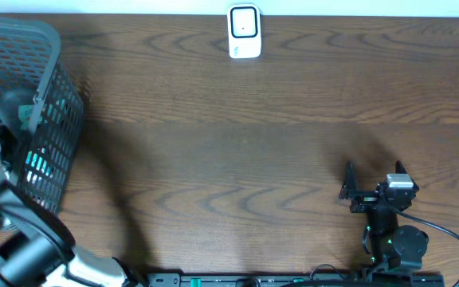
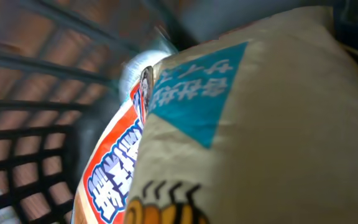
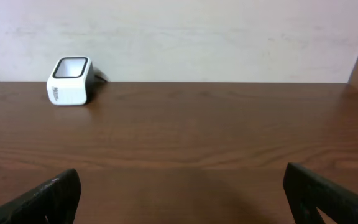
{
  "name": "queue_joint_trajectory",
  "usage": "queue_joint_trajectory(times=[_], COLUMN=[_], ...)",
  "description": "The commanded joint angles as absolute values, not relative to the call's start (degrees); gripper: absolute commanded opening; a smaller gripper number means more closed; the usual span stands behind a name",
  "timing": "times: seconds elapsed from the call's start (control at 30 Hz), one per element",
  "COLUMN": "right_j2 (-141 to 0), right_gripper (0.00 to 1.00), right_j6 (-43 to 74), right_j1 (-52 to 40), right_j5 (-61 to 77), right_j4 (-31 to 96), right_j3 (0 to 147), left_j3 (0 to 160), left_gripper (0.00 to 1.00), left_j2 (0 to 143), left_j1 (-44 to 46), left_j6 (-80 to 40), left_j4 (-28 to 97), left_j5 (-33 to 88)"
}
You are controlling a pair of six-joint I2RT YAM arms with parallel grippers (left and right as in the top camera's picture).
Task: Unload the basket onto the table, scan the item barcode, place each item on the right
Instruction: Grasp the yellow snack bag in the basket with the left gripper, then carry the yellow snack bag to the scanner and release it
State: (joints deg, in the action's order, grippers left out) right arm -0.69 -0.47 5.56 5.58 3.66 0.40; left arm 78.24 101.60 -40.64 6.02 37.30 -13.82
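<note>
- The packet (image 2: 260,124) fills the left wrist view. It is a beige bag with a blue label (image 2: 194,93) and orange, white and blue lettering along one edge.
- In that view its long axis runs from lower left to upper right. The printed face is turned to the camera and the label's writing sits tilted.
- The packet lies inside the basket (image 2: 17,155). The dark mesh wall shows just beside it on the left, with the wooden table visible through the holes.
- The left gripper's fingers are out of sight. They are closed together, but whether they pinch the packet cannot be told.
- From above, the left arm (image 1: 22,231) rises from the near left corner and bends down over the basket's rim (image 1: 54,56). The mesh wall stands between the packet and the bare table (image 1: 213,159).
- The right gripper (image 1: 373,177) is raised at the near right, well apart from the basket. It points toward the far edge with its fingers (image 3: 48,199) spread wide and nothing between them.
- The white scanner (image 1: 244,32) stands at the far edge of the table, midway along it and well apart from both arms.
</note>
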Motion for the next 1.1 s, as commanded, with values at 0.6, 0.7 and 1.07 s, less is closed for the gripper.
queue_joint_trajectory(times=[0.6,0.7,1.07], right_j2=[-0.38,-0.38,-0.38], right_gripper=[0.99,0.99,0.99], right_j6=[0.19,0.16,0.16], right_j1=[6.02,6.02,6.02], right_j5=[5.54,5.52,5.52], right_j4=[3.92,3.92,3.92], right_j3=[0.32,0.32,0.32], left_j3=[78.78,78.76,78.76], left_gripper=[0.07,0.07,0.07], left_j2=[60.99,61.17,76.42], left_j1=[-34.7,-27.51,6.55], left_j6=[-24.05,-24.34,-26.39], left_j4=[11.29,11.51,15.31], left_j5=[28.84,29.85,27.05])
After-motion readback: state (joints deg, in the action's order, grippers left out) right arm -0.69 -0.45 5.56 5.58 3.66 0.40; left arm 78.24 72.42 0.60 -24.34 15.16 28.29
